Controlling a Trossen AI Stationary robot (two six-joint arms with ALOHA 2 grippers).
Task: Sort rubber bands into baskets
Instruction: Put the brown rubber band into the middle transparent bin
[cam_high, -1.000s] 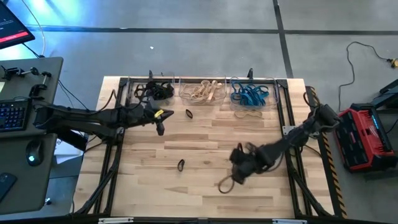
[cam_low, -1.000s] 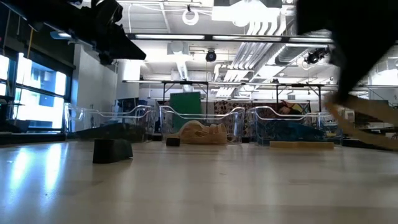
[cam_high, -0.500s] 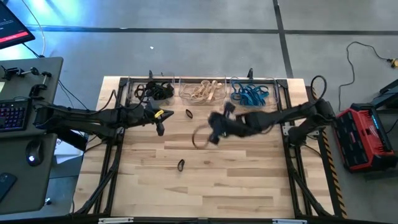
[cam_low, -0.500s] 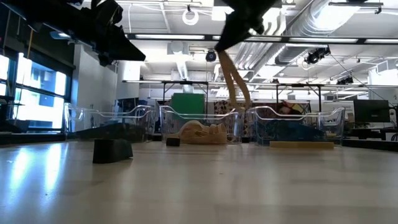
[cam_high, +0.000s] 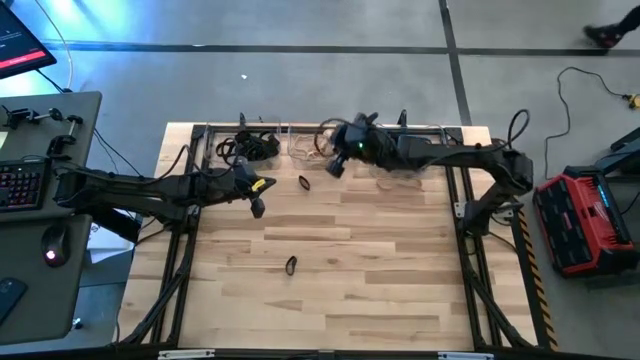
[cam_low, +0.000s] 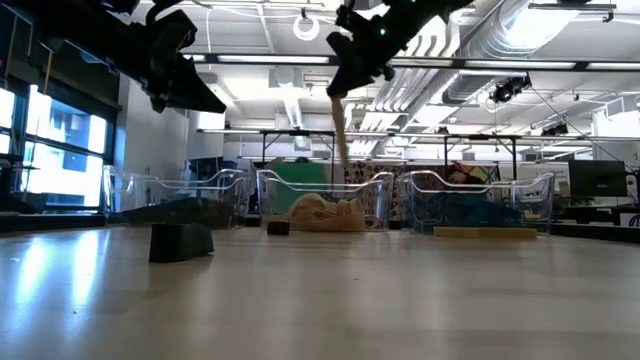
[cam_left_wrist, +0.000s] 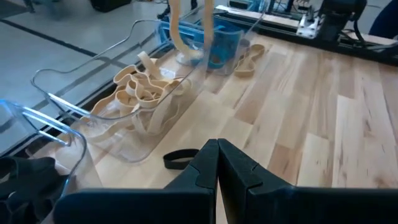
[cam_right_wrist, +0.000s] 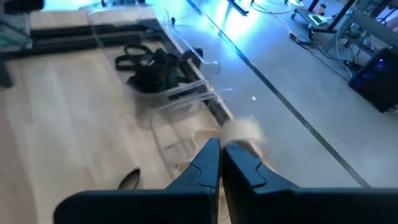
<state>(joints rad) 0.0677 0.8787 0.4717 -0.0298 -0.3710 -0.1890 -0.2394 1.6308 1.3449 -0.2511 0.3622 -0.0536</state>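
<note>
**Tan band held above the middle basket**

A wooden tabletop (cam_high: 330, 270) is seen from above, with three clear baskets lined along its far edge. The left basket (cam_high: 250, 146) holds black rubber bands (cam_right_wrist: 152, 64), the middle basket (cam_left_wrist: 124, 134) holds tan rubber bands (cam_left_wrist: 140, 93), and the right basket (cam_low: 480, 205) holds blue rubber bands (cam_left_wrist: 217, 43).

The right arm is stretched from the right side of the tabletop across the far edge, and the right claw (cam_high: 340, 150) is placed over the middle basket. Its fingers are closed on a long tan rubber band (cam_low: 340, 135). The overhead view shows only a faint loop at the claw; the low view shows the band hanging straight down from the claw toward the middle basket, and the left wrist view shows its lower end (cam_left_wrist: 180, 37) dangling over the far part of that basket.

The left arm is reached in from the left, and the left claw (cam_high: 256, 195) is held above the tabletop just in front of the left basket. Its fingers are pressed together with nothing between them.

Loose bands are seen on the tabletop: a small black band (cam_high: 303, 182) just in front of the middle basket, another black band (cam_high: 291, 265) near the centre, and a tan band (cam_left_wrist: 247, 57) lying flat in front of the right basket.
</note>
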